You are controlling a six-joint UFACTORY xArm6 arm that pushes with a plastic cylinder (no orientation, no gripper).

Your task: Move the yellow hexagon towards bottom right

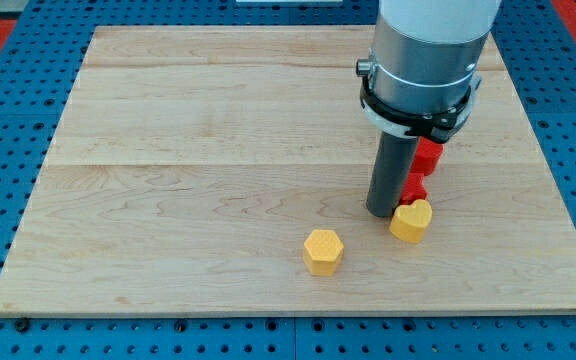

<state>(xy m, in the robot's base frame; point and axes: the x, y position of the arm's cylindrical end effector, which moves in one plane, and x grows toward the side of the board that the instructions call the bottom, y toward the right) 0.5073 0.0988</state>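
the yellow hexagon [323,251] lies flat on the wooden board [188,150], in the lower middle part of it, a little toward the view's right and not far from the board's bottom edge. taking the hexagon as the landmark: my tip [382,211] stands up and to the view's right of it, apart from it, with bare wood between the two. there is no claw on this arm, only the dark rod, so nothing is clenched or grasped; the rod's lower end rests at board level

just to the view's right of the tip, and so further right of the hexagon and slightly higher in the view, sits a yellow heart-shaped block [412,220], so close to the rod that i cannot tell whether they touch. above that heart, further up and right of the hexagon, two red blocks show beside the rod: one red block [414,189] just above the heart, partly hidden, and another red block [428,156] higher up under the arm's grey collar; their shapes cannot be made out

the board lies on a blue perforated base [8,90], which shows all around it, well away from the hexagon
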